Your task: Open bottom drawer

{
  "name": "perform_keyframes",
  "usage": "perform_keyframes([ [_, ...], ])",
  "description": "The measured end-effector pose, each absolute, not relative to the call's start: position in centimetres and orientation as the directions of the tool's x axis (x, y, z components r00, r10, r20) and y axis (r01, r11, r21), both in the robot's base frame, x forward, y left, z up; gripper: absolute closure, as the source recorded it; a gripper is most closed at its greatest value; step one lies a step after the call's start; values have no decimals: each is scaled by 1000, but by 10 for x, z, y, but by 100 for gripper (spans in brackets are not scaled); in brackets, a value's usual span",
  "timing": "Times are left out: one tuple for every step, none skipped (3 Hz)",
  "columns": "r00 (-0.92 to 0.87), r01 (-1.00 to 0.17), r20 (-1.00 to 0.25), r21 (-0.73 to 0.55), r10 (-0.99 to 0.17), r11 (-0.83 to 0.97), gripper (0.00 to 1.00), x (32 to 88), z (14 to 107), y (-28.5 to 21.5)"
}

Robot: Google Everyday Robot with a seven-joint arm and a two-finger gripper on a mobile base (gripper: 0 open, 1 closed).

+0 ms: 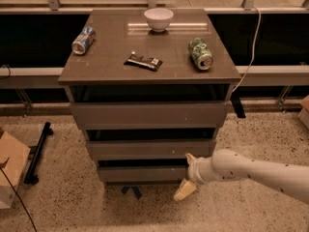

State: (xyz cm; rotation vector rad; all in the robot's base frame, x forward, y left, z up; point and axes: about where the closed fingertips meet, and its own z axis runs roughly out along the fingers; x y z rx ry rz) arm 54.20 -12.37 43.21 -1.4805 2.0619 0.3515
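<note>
The grey drawer cabinet stands in the middle of the camera view with three drawers. The bottom drawer [142, 173] is the lowest and narrowest front, close to the floor. My gripper [187, 174] comes in from the right on a white arm [251, 170] and sits at the right end of the bottom drawer's front. One cream finger [189, 157] shows above the front's top edge and the other finger [184, 190] shows below it. The gripper is open. The drawer front looks flush with the cabinet.
On the cabinet top [111, 64] lie a white bowl [159, 19], a green can [200, 53], a blue-and-silver can [83, 40] and a dark snack bar [143, 61]. A cardboard box [10, 174] and a black stand [38, 152] sit on the floor at left. A cable [247, 57] hangs at right.
</note>
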Motion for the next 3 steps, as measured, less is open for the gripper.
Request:
perform_keyframes([
  [-241,-927,-618,-82,-748,366,0,560,381,-147],
  [-242,-926,-614,-86,-751,369,0,561,378,-148],
  [-246,-921,-587,-105,-771,375,0,563,366,-151],
])
